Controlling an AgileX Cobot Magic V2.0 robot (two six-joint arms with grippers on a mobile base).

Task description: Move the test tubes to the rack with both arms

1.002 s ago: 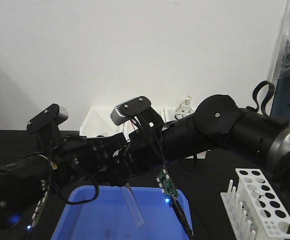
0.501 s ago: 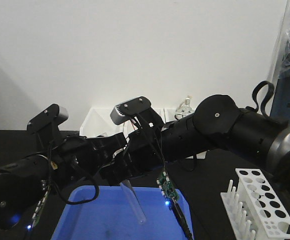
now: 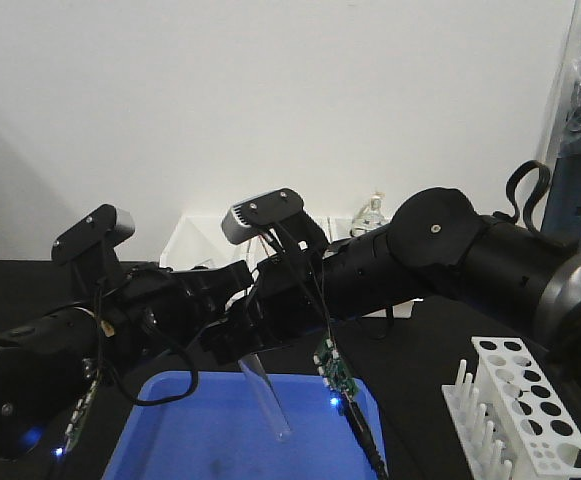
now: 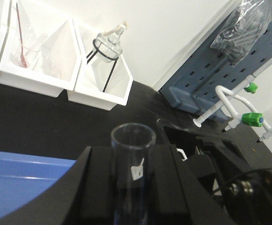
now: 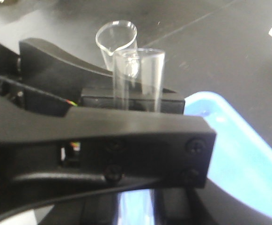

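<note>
Test tube (image 3: 267,400) hangs tilted over the blue tray (image 3: 190,430), right where the left arm (image 3: 60,350) and right arm (image 3: 450,250) meet. Left jaws are clamped on it just below its open mouth. Right jaws crowd against it too, and they actually grip it. Rack (image 3: 525,410) sits on the black desk (image 4: 33,117) off to the right, well apart, with a dangling green circuit board (image 3: 333,372) and its cable in between. Beaker (image 5: 114,47) pokes up just behind the tube, white bins (image 4: 56,51) further back.
</note>
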